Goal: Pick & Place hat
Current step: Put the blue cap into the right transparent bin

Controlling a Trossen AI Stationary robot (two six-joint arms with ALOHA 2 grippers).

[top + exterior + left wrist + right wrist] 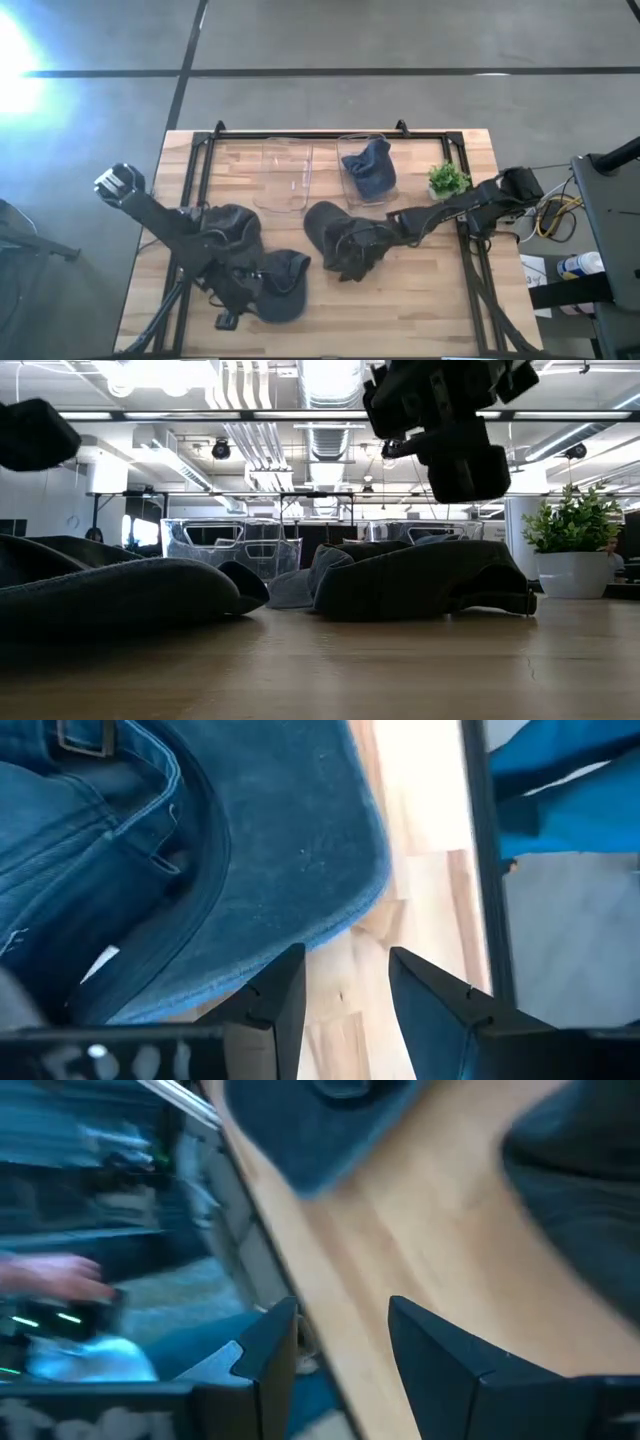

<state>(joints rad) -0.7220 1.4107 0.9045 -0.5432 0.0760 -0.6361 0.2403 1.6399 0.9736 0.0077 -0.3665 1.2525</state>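
Observation:
Three dark denim hats lie on the wooden table: one at the left (pixel 225 232), one near the front edge (pixel 283 288) and one in the middle (pixel 335 232). A fourth denim hat (pixel 368 168) sits in the right clear bin (pixel 345 150) at the far side. My left gripper (pixel 345 960) is open, well above the table beside the brim of the front hat (pixel 280 850). My right gripper (pixel 340 1305) is open and empty, above the near side of the middle hat (pixel 580 1180).
An empty clear bin (pixel 285 175) stands left of the filled one. A small potted plant (pixel 448 180) stands at the far right. A black frame rail (pixel 330 131) runs around the table. Bare wood lies at the near right (pixel 420 300).

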